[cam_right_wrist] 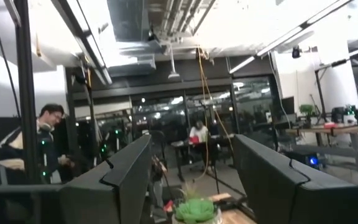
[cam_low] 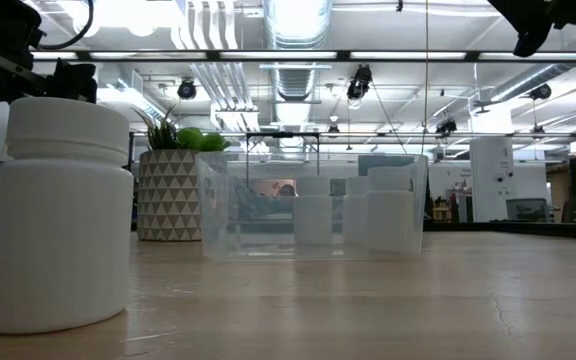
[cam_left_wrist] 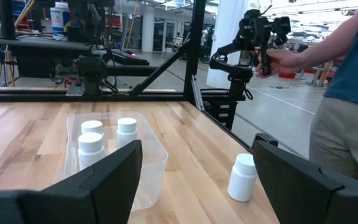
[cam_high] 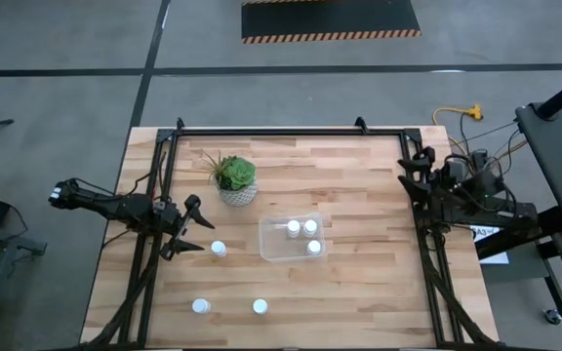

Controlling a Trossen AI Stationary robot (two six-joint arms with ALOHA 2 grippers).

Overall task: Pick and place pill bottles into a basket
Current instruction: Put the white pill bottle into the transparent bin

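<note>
The clear basket (cam_high: 293, 255) sits mid-table with three white pill bottles (cam_high: 301, 234) upright inside it; the left wrist view shows them too (cam_left_wrist: 92, 142). Three more pill bottles stand on the wood: one (cam_high: 219, 248) just ahead of my left gripper (cam_high: 203, 234), two (cam_high: 200, 305) (cam_high: 260, 306) near the front edge. My left gripper (cam_left_wrist: 197, 155) is open, level, left of the basket, and touches nothing. My right gripper (cam_right_wrist: 191, 155) is open and raised at the table's right edge (cam_high: 420, 175), tilted up toward the room.
A green plant in a white patterned pot (cam_high: 234, 180) stands just behind and left of the basket. Black frame rails (cam_high: 291, 132) run along the far edge and both sides. A person (cam_left_wrist: 344, 106) stands beyond the table's right side.
</note>
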